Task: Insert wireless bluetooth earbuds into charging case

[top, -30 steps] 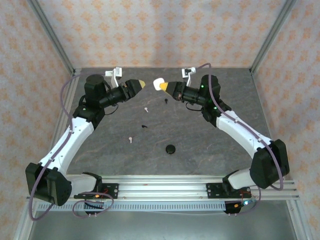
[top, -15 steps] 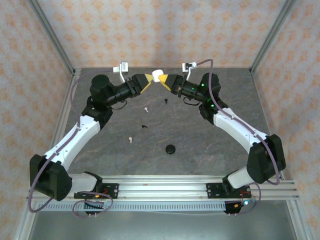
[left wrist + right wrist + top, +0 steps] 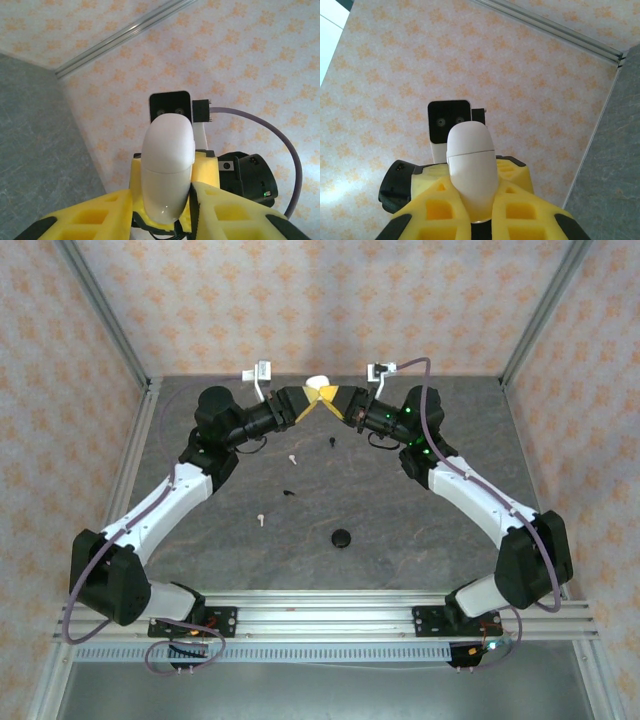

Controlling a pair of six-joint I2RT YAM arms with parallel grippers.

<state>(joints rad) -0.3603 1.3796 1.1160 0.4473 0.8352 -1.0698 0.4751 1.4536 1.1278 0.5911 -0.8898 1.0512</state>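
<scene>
Aloft at rear: closed charging case (image 3: 318,387).

Closed white case (image 3: 318,387) aloft; earbuds (image 3: 292,458) scattered below

Robot lab test cell: aluminium frame posts (image 3: 100,300), orange-patterned wall panels (image 3: 320,300), a grey stone-look tabletop (image 3: 400,510), robot arms (image 3: 160,505) bolted to a slotted rail (image 3: 330,608).

A grey marbled tabletop (image 3: 420,530) sits boxed in by walls (image 3: 330,300) papered with orange floral motifs (on a pale ground). Aluminium posts (image 3: 104,312) rise at the back corners, and a slotted rail (image 3: 330,606) runs along the near edge.
</scene>
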